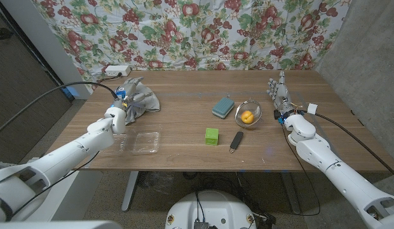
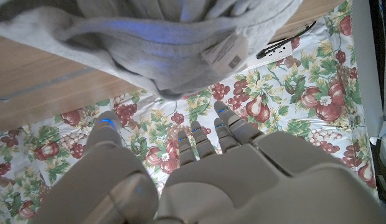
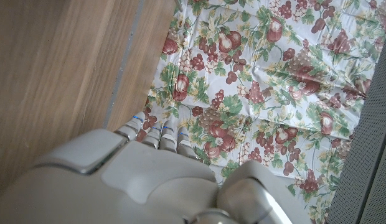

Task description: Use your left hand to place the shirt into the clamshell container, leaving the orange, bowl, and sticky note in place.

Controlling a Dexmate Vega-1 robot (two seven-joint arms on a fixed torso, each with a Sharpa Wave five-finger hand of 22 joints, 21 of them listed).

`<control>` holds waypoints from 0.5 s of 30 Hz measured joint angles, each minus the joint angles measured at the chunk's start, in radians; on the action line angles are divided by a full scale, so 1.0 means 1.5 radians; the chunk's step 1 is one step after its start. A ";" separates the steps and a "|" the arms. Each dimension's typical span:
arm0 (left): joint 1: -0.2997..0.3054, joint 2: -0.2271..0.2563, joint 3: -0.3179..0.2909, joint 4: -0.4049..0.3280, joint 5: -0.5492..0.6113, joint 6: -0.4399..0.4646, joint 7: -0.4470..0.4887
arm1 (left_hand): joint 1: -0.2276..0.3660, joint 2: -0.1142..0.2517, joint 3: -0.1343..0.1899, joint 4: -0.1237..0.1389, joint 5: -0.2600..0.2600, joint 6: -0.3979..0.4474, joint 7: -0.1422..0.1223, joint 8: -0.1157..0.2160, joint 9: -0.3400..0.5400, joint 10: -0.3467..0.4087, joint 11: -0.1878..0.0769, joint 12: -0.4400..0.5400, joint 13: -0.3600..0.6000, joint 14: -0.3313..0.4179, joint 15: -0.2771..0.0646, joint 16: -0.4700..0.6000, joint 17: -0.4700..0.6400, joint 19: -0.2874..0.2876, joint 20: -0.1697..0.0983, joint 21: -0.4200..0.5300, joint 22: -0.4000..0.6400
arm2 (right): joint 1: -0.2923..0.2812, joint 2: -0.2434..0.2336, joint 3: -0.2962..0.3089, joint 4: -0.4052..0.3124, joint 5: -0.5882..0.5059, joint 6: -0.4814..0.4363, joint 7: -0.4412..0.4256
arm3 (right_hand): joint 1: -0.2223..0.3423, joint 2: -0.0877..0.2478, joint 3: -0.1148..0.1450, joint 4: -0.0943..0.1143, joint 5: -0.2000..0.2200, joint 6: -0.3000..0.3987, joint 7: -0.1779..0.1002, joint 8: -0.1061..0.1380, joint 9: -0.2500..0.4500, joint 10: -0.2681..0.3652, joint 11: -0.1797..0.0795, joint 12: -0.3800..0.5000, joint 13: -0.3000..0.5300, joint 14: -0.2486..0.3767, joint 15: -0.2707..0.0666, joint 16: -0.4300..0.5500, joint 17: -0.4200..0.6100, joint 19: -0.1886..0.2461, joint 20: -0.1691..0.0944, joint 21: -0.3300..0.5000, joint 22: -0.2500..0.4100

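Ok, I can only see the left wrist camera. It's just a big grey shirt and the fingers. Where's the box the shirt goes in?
Observer: The clear clamshell container lies near the table's front edge. It is just beside the left hand and nearer the robot than the shirt.
Operator: Is the orange in the way?
Observer: No. The orange sits in the bowl, far over toward the right hand.
Operator: Is there stuff in the box already?
Observer: From the head view it looks empty.
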 measured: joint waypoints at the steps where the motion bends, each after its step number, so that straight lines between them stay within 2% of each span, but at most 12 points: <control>1: -0.003 -0.001 0.002 0.005 0.000 -0.001 0.000 | 0.000 0.000 0.000 0.000 0.002 0.000 0.000 0.000 0.000 0.000 0.000 0.000 0.000 0.000 0.000 0.000 0.000 0.000 0.000 0.000 0.000 | 0.000 0.000 0.000 -0.001 0.000 -0.001 -0.002 | 0.000 0.000 0.000 0.000 0.000 0.000 0.000 0.000 0.000 0.001 -0.001 0.000 0.000 0.000 0.000 0.000 0.000 0.000 0.000 0.000 0.000; 7: -0.011 -0.003 0.009 0.019 -0.002 -0.005 0.000 | 0.000 0.000 0.000 0.000 0.004 0.000 0.000 0.000 0.000 0.000 0.000 0.000 0.000 0.000 0.000 0.000 0.000 0.000 0.000 0.000 0.000 | -0.001 0.000 0.000 -0.004 0.000 -0.007 -0.007 | 0.004 -0.003 0.003 -0.003 0.000 0.003 0.003 0.000 0.000 0.004 0.000 0.000 0.000 0.004 -0.004 0.000 0.000 0.000 0.000 0.000 0.000; 9: -0.014 -0.004 0.012 0.023 -0.003 -0.007 -0.002 | 0.000 0.000 0.000 0.000 0.007 0.000 0.000 0.000 0.000 0.000 0.000 0.000 0.000 0.000 0.000 0.000 0.000 0.000 0.000 0.000 0.000 | -0.002 -0.001 0.000 -0.005 0.000 -0.009 -0.008 | 0.009 0.002 0.003 -0.003 0.000 0.003 0.003 0.000 0.000 0.006 -0.002 0.000 0.000 0.004 -0.004 0.000 0.000 0.000 0.000 0.000 0.000; 15: -0.026 -0.006 0.022 0.040 -0.003 -0.010 -0.007 | 0.001 0.001 0.000 0.000 0.009 0.000 0.000 0.000 0.000 0.000 0.000 0.000 0.000 -0.003 -0.002 -0.005 0.000 0.000 0.000 -0.002 0.000 | -0.002 -0.003 0.000 -0.007 -0.002 -0.013 -0.010 | 0.016 0.002 0.010 -0.010 0.000 0.003 0.003 0.000 0.000 0.006 -0.002 0.000 0.000 0.004 -0.004 0.000 0.000 0.000 0.000 0.000 0.000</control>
